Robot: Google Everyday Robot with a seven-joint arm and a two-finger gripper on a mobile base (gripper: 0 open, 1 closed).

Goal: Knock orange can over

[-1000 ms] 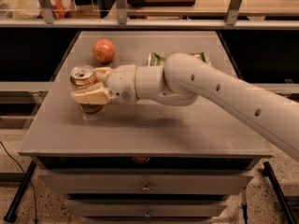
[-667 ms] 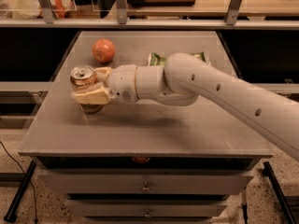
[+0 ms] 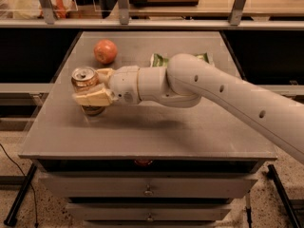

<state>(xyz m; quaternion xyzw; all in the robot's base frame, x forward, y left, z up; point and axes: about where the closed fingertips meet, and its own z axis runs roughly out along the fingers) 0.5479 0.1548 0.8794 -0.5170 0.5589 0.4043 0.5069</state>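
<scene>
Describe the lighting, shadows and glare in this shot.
Camera view: warm, dim overhead light; the arm throws a soft shadow on the table beneath it; a small glint sits on the orange can's silver top; the gripper, at the can on the table's left, covers the can's middle; under the far shelf all is dark.
</scene>
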